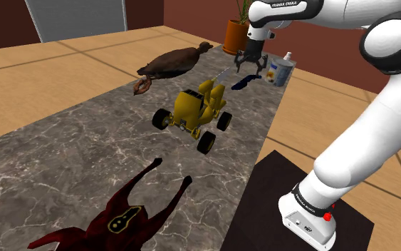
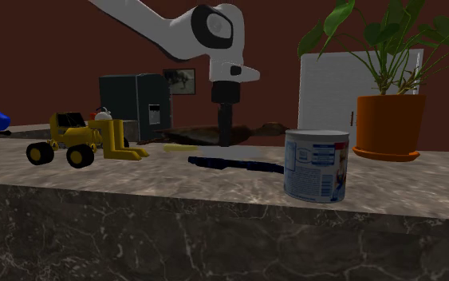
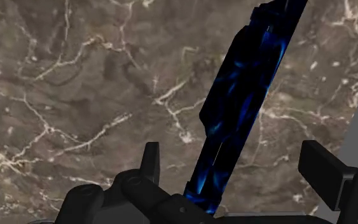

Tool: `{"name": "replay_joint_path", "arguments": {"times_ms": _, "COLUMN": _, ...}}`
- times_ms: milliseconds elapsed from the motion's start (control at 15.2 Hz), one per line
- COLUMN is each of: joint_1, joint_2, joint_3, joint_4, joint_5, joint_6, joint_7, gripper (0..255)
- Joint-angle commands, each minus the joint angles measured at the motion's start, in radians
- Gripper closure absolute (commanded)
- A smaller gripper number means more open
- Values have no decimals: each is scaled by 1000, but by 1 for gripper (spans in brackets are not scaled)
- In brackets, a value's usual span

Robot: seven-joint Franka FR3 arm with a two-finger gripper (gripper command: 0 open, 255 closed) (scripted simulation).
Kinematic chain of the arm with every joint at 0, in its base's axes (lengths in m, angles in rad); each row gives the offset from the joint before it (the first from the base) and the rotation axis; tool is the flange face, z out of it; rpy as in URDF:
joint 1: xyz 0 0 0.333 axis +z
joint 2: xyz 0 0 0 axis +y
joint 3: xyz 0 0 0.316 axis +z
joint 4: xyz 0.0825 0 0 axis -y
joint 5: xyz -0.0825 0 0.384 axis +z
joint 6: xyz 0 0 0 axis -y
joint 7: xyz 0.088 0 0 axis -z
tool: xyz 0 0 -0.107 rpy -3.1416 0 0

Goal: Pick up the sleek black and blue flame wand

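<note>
The gripper [image 3: 232,153], its fingers spread wide so as to straddle the target, hung over the black and blue wand [image 3: 247,95], which lay flat on the marbled table [image 3: 95,95] between them, apparently untouched, with a white can [image 1: 282,71] standing just beyond.

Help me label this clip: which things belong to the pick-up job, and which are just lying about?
Job: black and blue wand, between the open jaws.
Lying about: yellow toy vehicle, can, potted plant, brown animal figure, dark red figure.
</note>
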State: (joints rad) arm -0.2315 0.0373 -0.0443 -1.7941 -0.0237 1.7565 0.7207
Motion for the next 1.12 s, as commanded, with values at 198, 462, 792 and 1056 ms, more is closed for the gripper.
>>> {"name": "replay_joint_path", "arguments": {"times_ms": 198, "joint_1": -33, "joint_2": 100, "joint_3": -36, "joint_4": 98, "joint_5": 10, "joint_6": 7, "joint_7": 101, "gripper": 0}}
{"name": "replay_joint_path", "arguments": {"times_ms": 462, "joint_1": -33, "joint_2": 106, "joint_3": -36, "joint_4": 51, "joint_5": 11, "joint_6": 59, "joint_7": 102, "gripper": 0}}
{"name": "replay_joint_path", "arguments": {"times_ms": 792, "joint_1": -33, "joint_2": 111, "joint_3": -36, "joint_4": 23, "joint_5": 11, "joint_6": 93, "joint_7": 102, "gripper": 0}}
{"name": "replay_joint_path", "arguments": {"times_ms": 1056, "joint_1": -33, "joint_2": 112, "joint_3": -36, "joint_4": 24, "joint_5": 11, "joint_6": 93, "joint_7": 102, "gripper": 255}}
